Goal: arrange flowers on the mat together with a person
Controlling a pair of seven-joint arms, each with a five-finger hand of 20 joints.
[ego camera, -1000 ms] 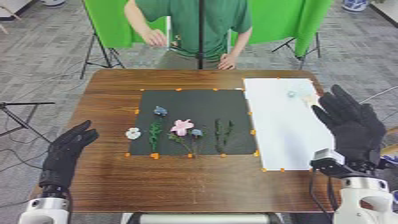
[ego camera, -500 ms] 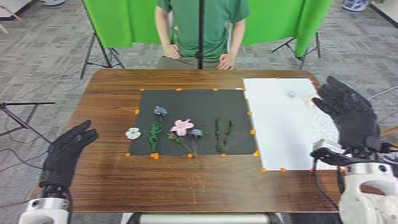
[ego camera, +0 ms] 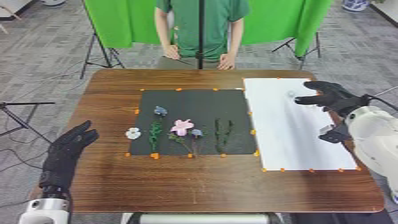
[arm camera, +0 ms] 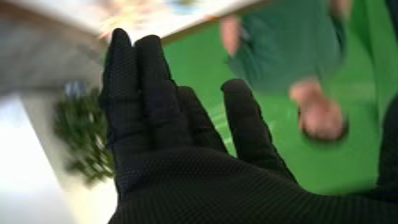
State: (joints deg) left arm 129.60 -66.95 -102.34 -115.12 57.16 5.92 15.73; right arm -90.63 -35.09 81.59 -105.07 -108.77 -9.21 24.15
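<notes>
Over the right part of the white mat (ego camera: 293,130), my right hand (ego camera: 333,99) is open, pointing leftward across it. A small pale flower (ego camera: 291,93) lies just beyond its fingers. In the right wrist view the right hand (arm camera: 195,170) has straight fingers and holds nothing. My left hand (ego camera: 67,150) is open left of the black mat (ego camera: 191,97). On that mat are a blue flower (ego camera: 160,111) above a green stem (ego camera: 155,135), a pink flower (ego camera: 181,127), another blue flower (ego camera: 196,132) and green sprigs (ego camera: 224,135). A white flower (ego camera: 132,133) lies at its left edge.
The brown table (ego camera: 195,185) extends around both mats, with orange tape at their edges. A person in green (ego camera: 200,30) sits at the far edge, hands (ego camera: 226,62) low near it. A black pole rises before the person.
My right hand has swung from upright at the right edge to point leftward over the white mat. The person's raised hand has come down. The left hand has stayed still.
</notes>
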